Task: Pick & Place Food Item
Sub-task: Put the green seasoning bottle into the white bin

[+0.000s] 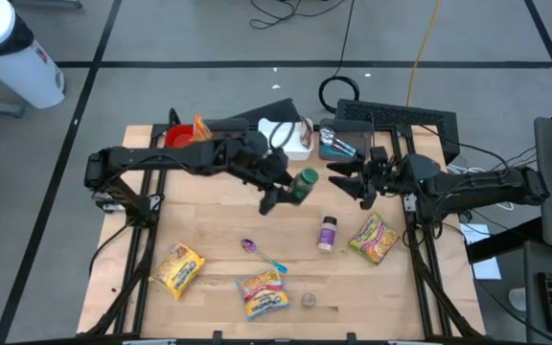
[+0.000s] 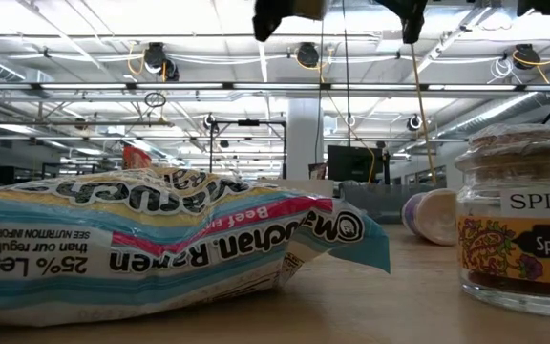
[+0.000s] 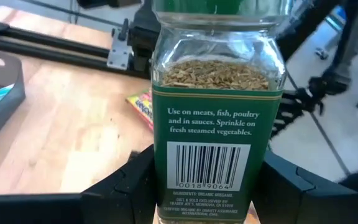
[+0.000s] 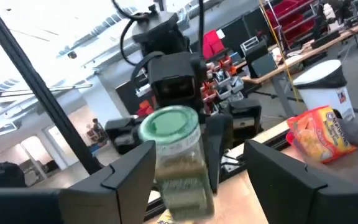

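A glass herb jar [image 1: 305, 181] with a green lid and green label [image 3: 213, 124] hangs above the middle of the table, with my left gripper [image 1: 290, 190] shut on it. My right gripper [image 1: 349, 182] stands open just to the jar's right, at about the same height, facing it. In the right wrist view the jar [image 4: 176, 155] shows between that gripper's two spread fingers [image 4: 129, 168], and they stand apart from it. Both grippers are well above the tabletop. My left gripper pinches the lower part of the jar's body [image 3: 207, 196], near its base, between its two fingers [image 3: 126, 186]. The fingers come from the table's left, slanting slightly down. The jar is lifted clear of the table, lid uppermost and tipped a little toward the right gripper.
On the table lie three ramen packets [image 1: 178, 268] [image 1: 264, 292] [image 1: 374, 237], a small spice jar [image 1: 327, 233], a purple spoon [image 1: 262, 252] and a second small spice jar, of glass. At the back stand a red bowl [image 1: 178, 137], a white container [image 1: 286, 137] and a black bin [image 1: 405, 120].
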`<act>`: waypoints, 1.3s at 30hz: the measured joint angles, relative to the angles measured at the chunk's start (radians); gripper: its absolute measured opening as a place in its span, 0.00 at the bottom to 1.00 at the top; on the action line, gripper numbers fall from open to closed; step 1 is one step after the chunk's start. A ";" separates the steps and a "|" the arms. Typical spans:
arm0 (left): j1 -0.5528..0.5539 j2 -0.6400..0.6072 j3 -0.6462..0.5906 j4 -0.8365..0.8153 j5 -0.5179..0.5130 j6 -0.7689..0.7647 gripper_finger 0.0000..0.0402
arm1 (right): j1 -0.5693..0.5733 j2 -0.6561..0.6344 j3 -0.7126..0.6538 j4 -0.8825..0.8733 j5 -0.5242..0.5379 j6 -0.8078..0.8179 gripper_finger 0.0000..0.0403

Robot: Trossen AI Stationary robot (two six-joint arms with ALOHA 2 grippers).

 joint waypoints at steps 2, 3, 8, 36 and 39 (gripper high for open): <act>0.019 -0.021 0.000 -0.027 0.057 0.015 0.51 | -0.018 -0.001 0.021 -0.016 0.001 -0.021 0.59; 0.030 -0.031 0.001 -0.046 0.081 0.023 0.51 | -0.026 0.001 0.039 -0.028 0.002 -0.036 0.59; 0.072 -0.045 0.001 -0.144 0.132 0.101 0.51 | -0.069 0.050 0.191 -0.188 0.001 -0.127 0.59; 0.091 -0.035 0.001 -0.117 -0.042 -0.051 0.51 | -0.401 0.358 0.538 -0.537 -0.697 -0.312 0.60; 0.091 -0.034 0.001 -0.139 -0.044 -0.056 0.51 | -0.397 0.396 0.537 -0.524 -0.709 -0.306 0.60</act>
